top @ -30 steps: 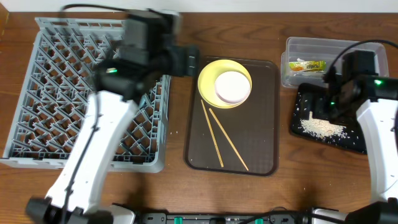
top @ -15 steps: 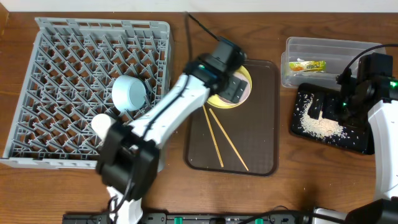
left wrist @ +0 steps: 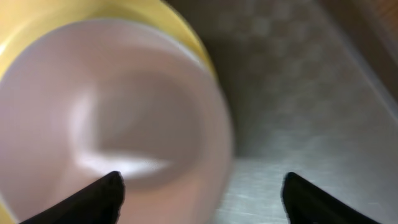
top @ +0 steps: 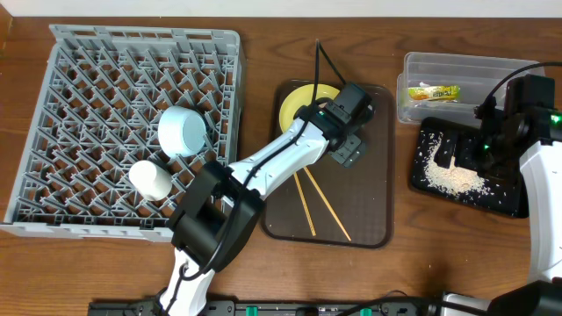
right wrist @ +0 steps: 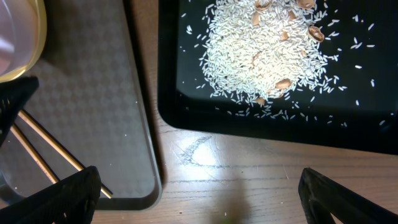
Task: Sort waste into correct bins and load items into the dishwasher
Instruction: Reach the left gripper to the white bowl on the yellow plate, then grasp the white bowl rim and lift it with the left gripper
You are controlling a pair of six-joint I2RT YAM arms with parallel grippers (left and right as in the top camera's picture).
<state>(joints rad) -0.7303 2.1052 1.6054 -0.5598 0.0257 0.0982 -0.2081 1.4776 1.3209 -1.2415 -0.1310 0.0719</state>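
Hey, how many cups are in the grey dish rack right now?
2. The light blue cup lies near the middle of the grey dish rack; the small white cup is beside it, toward the front. The left arm hides one corner.

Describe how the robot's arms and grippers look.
Both arms have white shells joined by black joints. The left arm ends in a boxy black left gripper trailing a thin black cable, with a small green light near its wrist. The right arm carries a black wrist block, a green light and a looping black cable. The right gripper has black wedge fingertips.
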